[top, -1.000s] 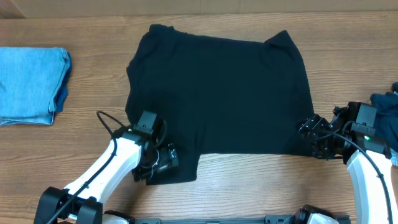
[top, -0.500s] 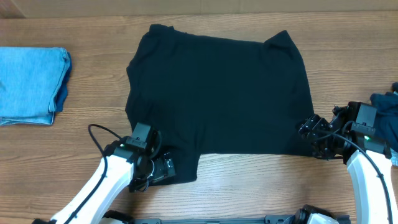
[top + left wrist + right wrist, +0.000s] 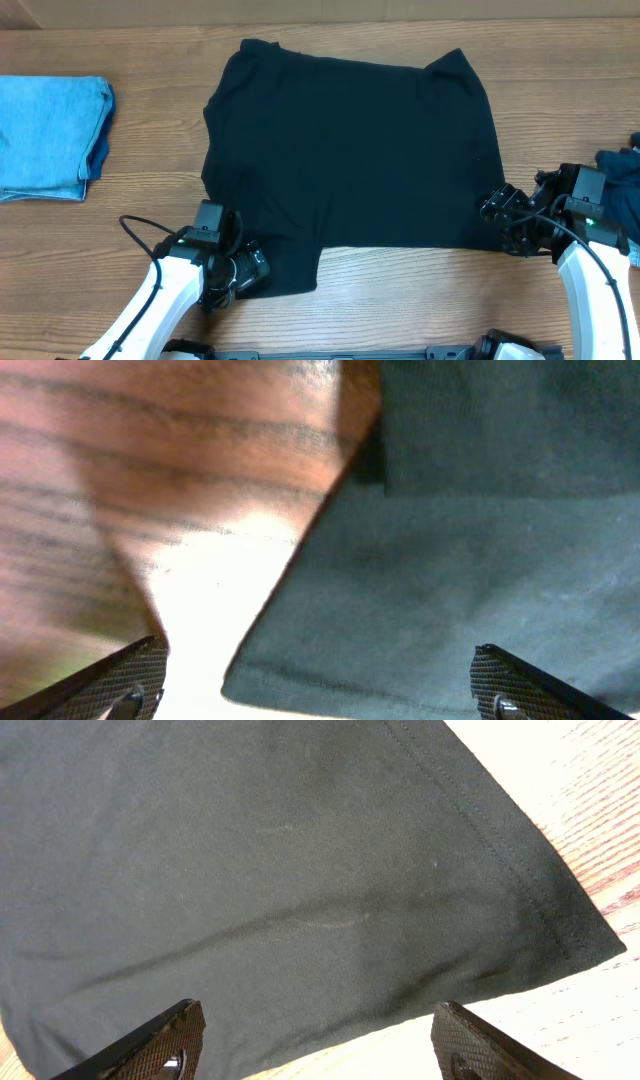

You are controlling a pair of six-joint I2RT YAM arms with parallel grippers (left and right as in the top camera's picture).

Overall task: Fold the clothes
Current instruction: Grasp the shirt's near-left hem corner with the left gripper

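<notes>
The black T-shirt (image 3: 350, 150) lies flat on the surface (image 3: 400, 300). The left fingers (image 3: 120, 675) gape empty over its near-left corner, and the right fingers (image 3: 150, 1045) gape empty over its near-right corner.

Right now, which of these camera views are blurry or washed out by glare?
Left wrist: soft focus, the table blown out white beside the black T-shirt. Right wrist: sharper, hem stitching readable, wood at the right edge overexposed. Overhead: evenly lit, crisp, no glare.
</notes>
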